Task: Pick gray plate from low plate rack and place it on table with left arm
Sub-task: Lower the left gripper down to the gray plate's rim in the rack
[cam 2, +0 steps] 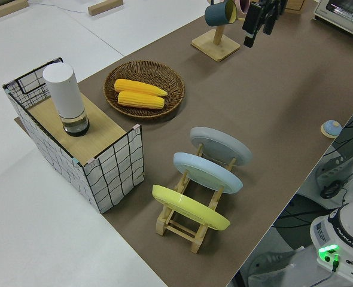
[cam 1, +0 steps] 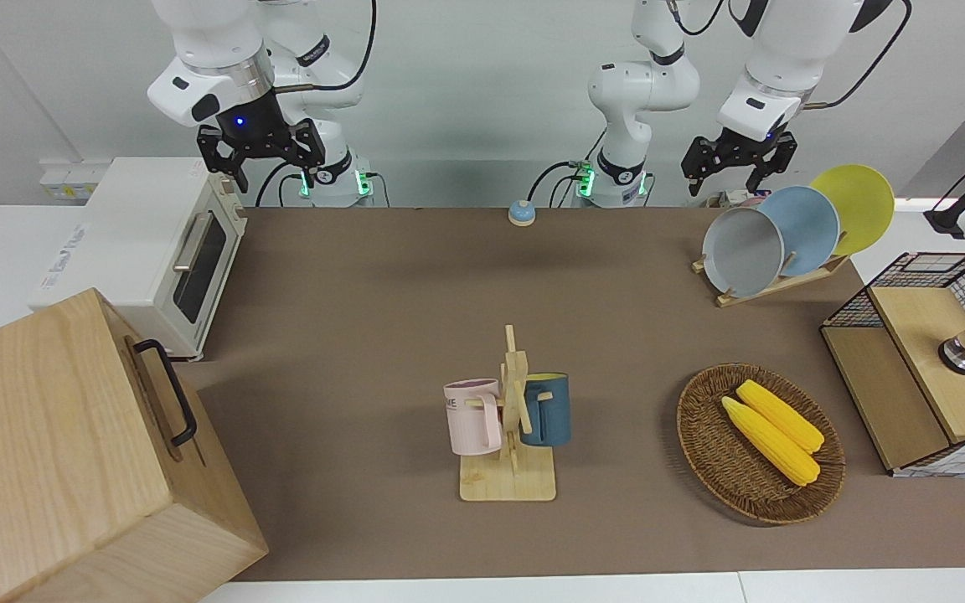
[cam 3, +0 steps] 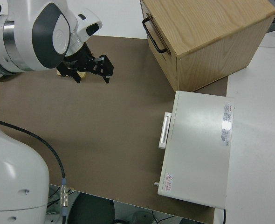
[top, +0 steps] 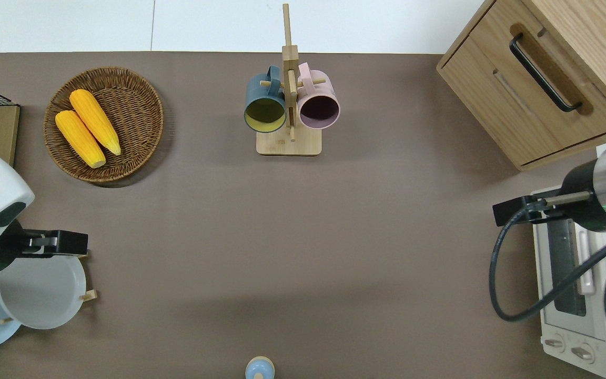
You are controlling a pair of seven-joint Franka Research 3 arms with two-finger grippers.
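Observation:
The gray plate (cam 1: pixel 742 251) (top: pixel 40 292) (cam 2: pixel 220 145) leans in the low plate rack (cam 1: pixel 771 285) (cam 2: pixel 182 224), in the slot farthest from the robots. The rack stands on the brown table (cam 1: pixel 365 293) at the left arm's end. My left gripper (cam 1: pixel 738 163) (top: pixel 58 243) (cam 2: pixel 258 27) hangs open in the air, over the plate's edge farthest from the robots and not touching it. My right gripper (cam 1: pixel 260 155) (cam 3: pixel 91 70) is parked, open and holding nothing.
A sky-blue plate (cam 1: pixel 805 226) and a yellow plate (cam 1: pixel 859 205) fill the rack's other slots. Farther out lie a wicker basket (cam 1: pixel 700 427) of corn, a mug stand (cam 1: pixel 512 419) and a wire-sided box (cam 1: pixel 918 377). A toaster oven (cam 1: pixel 156 251) and wooden cabinet (cam 1: pixel 55 461) occupy the right arm's end.

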